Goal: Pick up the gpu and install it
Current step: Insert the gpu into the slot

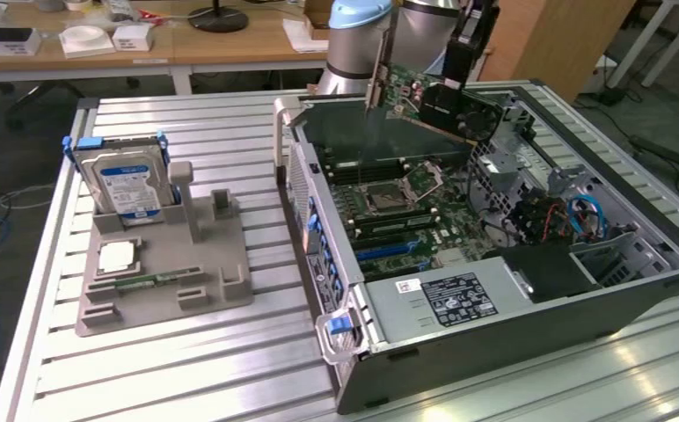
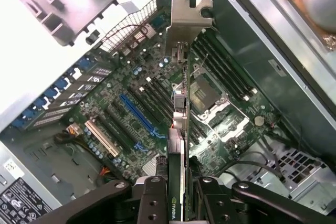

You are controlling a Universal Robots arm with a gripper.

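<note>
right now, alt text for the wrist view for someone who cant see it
The gripper holds the gpu edge-on, silver bracket at the far end, above the open computer's motherboard. A blue slot and the processor socket lie either side of the card.

We see bright light from above. Glare streaks the ribbed tabletop (image 1: 627, 365) toward the exterior view's right. From the wrist, the tabletop beside the case washes out white, the graphics card (image 2: 179, 106) gleams at its metal end, and the motherboard (image 2: 131, 108) sits dimmer.
</note>
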